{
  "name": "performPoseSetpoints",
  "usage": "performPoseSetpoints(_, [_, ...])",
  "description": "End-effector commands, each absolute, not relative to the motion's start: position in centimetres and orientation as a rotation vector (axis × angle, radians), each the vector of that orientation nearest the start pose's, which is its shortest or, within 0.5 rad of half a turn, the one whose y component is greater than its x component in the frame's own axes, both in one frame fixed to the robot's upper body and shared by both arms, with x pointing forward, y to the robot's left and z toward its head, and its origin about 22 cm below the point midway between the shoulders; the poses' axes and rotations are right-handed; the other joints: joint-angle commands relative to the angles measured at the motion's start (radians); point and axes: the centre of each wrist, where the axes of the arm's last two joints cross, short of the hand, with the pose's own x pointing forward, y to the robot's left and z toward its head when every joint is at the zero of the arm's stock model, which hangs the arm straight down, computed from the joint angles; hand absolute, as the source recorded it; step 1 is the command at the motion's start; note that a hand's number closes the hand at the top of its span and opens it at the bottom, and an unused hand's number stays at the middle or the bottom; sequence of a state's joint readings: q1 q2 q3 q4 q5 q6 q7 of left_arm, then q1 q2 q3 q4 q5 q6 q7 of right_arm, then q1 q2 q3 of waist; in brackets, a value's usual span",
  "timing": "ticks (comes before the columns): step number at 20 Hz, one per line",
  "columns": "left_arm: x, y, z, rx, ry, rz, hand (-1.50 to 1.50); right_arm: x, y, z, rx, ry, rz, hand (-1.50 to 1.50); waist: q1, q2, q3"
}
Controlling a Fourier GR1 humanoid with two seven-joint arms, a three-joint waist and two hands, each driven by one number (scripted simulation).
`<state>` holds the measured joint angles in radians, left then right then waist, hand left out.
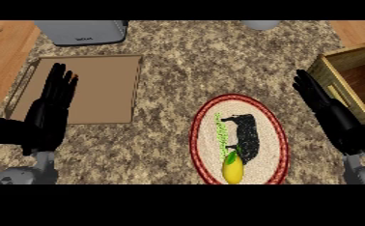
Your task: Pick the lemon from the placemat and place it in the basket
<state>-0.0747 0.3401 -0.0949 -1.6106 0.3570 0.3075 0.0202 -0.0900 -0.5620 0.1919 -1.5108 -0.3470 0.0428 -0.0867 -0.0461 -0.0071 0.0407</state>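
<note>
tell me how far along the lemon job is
Nothing done yet: the lemon lies on the placemat. Nothing in hand: left hand and right hand are open, apart from it. Left: grasp the lemon, carry it to the basket, release.

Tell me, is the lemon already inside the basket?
No, the lemon lies on the placemat, near its lower edge, well apart from the basket.

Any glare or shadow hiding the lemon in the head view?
Head view: even light, no glare; the yellow lemon shows plainly at the near end of the oval red-rimmed placemat; the wooden basket is cut by the right edge.
</note>
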Motion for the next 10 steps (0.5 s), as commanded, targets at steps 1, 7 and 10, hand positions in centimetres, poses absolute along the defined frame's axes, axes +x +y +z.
performPoseSetpoints(1, [24.9, 26.4, 2.3, 0.124, -1.538, 0.1, 0.0, 25.7, -29.6, 4.1, 0.115, -1.726, 0.257, 1.5, 0.032, 0.006, -0.039])
performPoseSetpoints(7, [20.0, 29.3, -4.5, 0.165, -1.052, 0.022, 0.0, 25.6, -21.3, 11.2, 0.544, -2.318, 0.47, 1.5, 0.041, -0.002, -0.04])
performPoseSetpoints(10, [19.3, 29.6, -5.5, 0.161, -1.011, 0.004, 0.0, 21.5, -15.4, 8.3, 0.622, -2.378, 0.359, 1.5, 0.027, -0.002, -0.042])
